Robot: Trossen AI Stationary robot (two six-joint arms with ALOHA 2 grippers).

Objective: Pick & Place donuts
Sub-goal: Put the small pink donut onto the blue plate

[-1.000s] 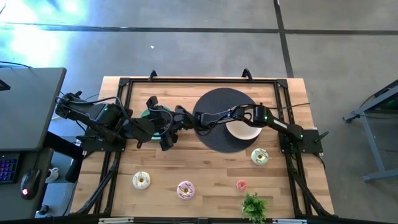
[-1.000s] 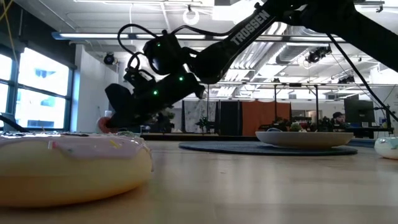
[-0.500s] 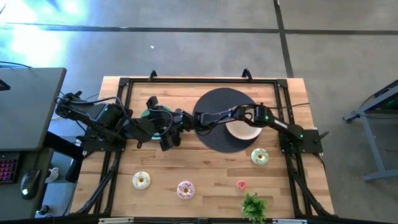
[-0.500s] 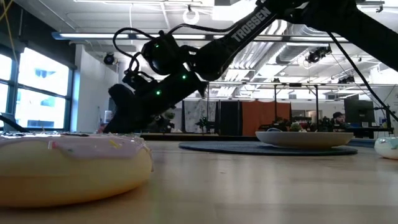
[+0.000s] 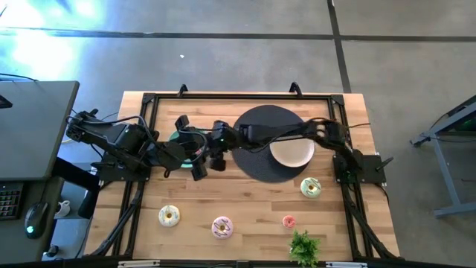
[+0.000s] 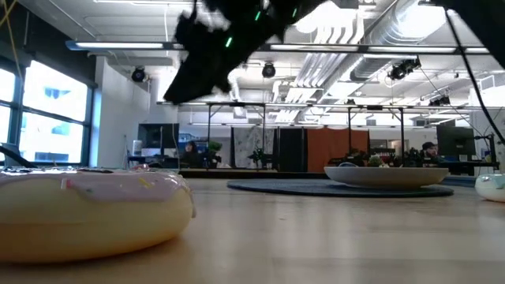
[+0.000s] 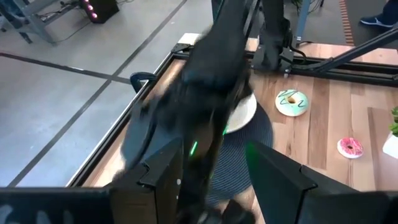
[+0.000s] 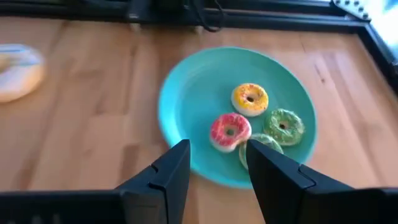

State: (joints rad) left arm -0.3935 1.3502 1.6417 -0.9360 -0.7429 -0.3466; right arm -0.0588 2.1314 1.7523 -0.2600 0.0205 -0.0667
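Observation:
A teal plate [image 8: 186, 106] holds several tiny donuts: yellow [image 8: 250, 99], red-pink [image 8: 229, 131] and green [image 8: 284, 126]. My right gripper [image 8: 217, 177] [image 5: 216, 152] hangs open above the plate's edge, holding nothing. My left gripper [image 7: 217, 180] [image 5: 199, 165] is open beside it, with the right arm blurred close in front. On the table lie a white donut [image 5: 169, 216], a pink donut [image 5: 222, 227], a small pink donut [image 5: 288, 221] and a pale green donut [image 5: 311, 187]. The teal plate [image 5: 175, 136] is mostly hidden under the arms in the high view.
A white plate [image 5: 291, 152] sits on a round dark mat [image 5: 256, 167]. A leafy green sprig [image 5: 303, 246] stands near the table's near edge. A black frame [image 5: 149, 100] borders the tabletop. In the low view a large donut [image 6: 87, 209] fills the near left.
My right gripper has risen from just above the table to well above it and shifted a little toward the table's right, over the teal plate. The right arm's elbow has drawn back toward the right. My left arm has kept still.

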